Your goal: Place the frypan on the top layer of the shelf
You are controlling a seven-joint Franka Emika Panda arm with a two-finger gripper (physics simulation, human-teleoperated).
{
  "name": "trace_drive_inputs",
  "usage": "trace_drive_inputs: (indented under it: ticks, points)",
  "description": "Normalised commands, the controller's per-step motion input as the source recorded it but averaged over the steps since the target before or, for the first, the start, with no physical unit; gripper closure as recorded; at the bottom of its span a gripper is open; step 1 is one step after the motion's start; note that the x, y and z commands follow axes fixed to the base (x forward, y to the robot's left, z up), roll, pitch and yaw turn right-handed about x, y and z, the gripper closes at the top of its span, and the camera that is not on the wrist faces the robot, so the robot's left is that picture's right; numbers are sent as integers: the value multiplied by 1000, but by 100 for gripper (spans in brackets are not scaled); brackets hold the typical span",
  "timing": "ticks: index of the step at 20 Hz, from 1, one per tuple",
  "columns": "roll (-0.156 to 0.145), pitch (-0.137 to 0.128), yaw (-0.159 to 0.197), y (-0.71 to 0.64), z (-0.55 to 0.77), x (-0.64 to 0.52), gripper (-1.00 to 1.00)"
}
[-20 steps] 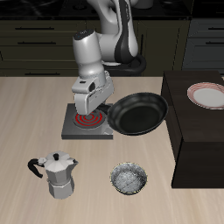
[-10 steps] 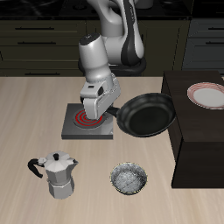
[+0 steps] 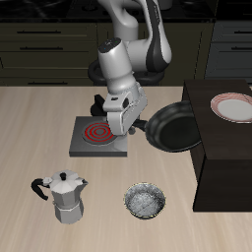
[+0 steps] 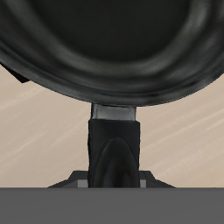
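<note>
**Frypan in the air, nearly at the shelf**

Frypan [image 3: 173, 127] hangs off the table, carried by its handle [image 4: 113, 140], and the wrist view shows why it sits as it does: the gripper [image 3: 141, 122] is clamped on the handle close to the pan, so the round black pan sticks out ahead of the fingers, its dark underside filling that camera. From where I stand it looks tipped, one rim higher than the other, which I'd put down to the long handle levering in the grip.

Just past the pan's far rim is the dark shelf [image 3: 212, 162], whose left edge hides part of the pan. Farther along that flat top, well beyond the hand, sits a pink-rimmed plate [image 3: 234, 107].

Behind the hand, on the tabletop, the grey hotplate [image 3: 98, 136] with red rings stands bare.
</note>
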Motion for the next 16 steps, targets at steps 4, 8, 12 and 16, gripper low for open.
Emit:
trace_drive_inputs:
  ticks: [4, 8, 12, 16]
  points:
    - [43, 3, 15, 232, 31, 13, 100]
    - [49, -15, 55, 324, 93, -52, 100]
    - [72, -30, 78, 422, 158, -46, 100]
    - [89, -9, 49, 571, 191, -91, 100]
